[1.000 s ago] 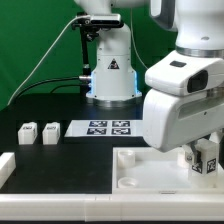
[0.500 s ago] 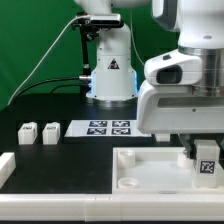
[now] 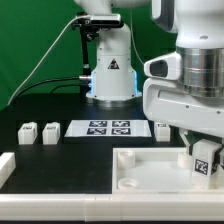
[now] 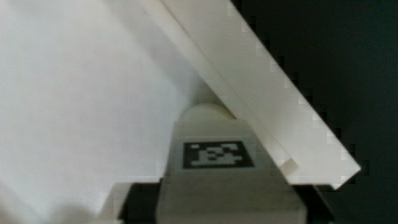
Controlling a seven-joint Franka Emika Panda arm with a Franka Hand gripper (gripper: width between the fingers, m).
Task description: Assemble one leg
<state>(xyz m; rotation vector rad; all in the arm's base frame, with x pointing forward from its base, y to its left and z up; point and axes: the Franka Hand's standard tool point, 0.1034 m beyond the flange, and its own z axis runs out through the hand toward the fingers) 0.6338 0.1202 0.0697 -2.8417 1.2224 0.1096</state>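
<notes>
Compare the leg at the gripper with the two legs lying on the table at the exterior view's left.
The leg at the gripper is over the tray at the exterior view's right; the two loose legs at the left rest on the black table, apart from the tray. The gripper's leg looks larger and shows its tag plainly; the loose legs look smaller, tags barely readable. All are white tagged blocks.

small white plastic rectangular leg block [image 3: 204, 159]: smooth, matt, printed black-and-white tag | large white plastic square tray piece [image 3: 140, 172]: smooth, faint sheen | black table surface [image 3: 60, 165]: matt
</notes>
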